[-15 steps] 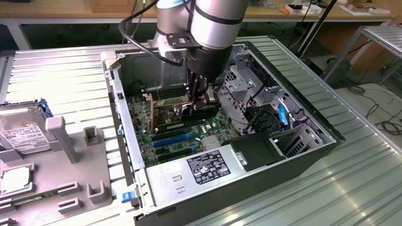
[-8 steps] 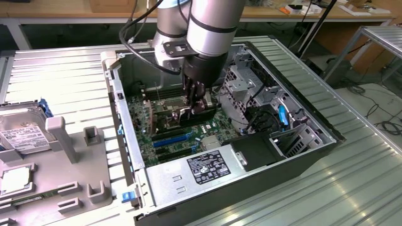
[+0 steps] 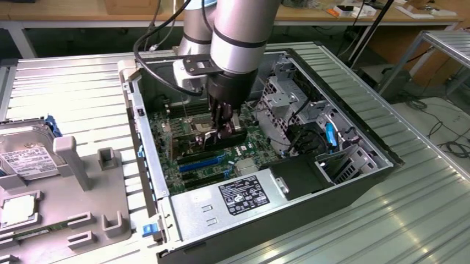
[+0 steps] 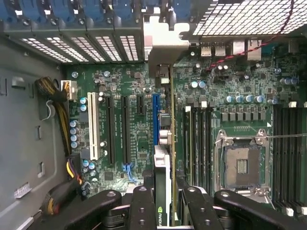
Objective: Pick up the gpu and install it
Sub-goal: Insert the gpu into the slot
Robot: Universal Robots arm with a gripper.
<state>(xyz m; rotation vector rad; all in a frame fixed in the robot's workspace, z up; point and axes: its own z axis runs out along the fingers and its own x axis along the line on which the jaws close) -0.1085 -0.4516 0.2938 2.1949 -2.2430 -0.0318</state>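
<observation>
My gripper (image 3: 222, 132) reaches down into the open computer case (image 3: 367, 176), shut on the gpu (image 3: 214, 142), a thin dark card held on edge just over the green motherboard (image 3: 242, 151). In the wrist view the gpu (image 4: 165, 158) runs edge-on between my black fingers (image 4: 143, 206), with its silvery bracket (image 4: 163, 45) up against the case's rear slot openings. The card hangs beside the blue expansion slot (image 4: 155, 120). I cannot tell whether its lower edge touches a slot.
A bare CPU socket (image 4: 242, 165) and memory slots (image 4: 196, 139) lie close to the card. The power supply (image 3: 235, 199) and metal drive cage (image 3: 287, 99) wall in the case. A grey parts tray (image 3: 81, 187) holding a hard drive (image 3: 26, 157) stands at the exterior view's left.
</observation>
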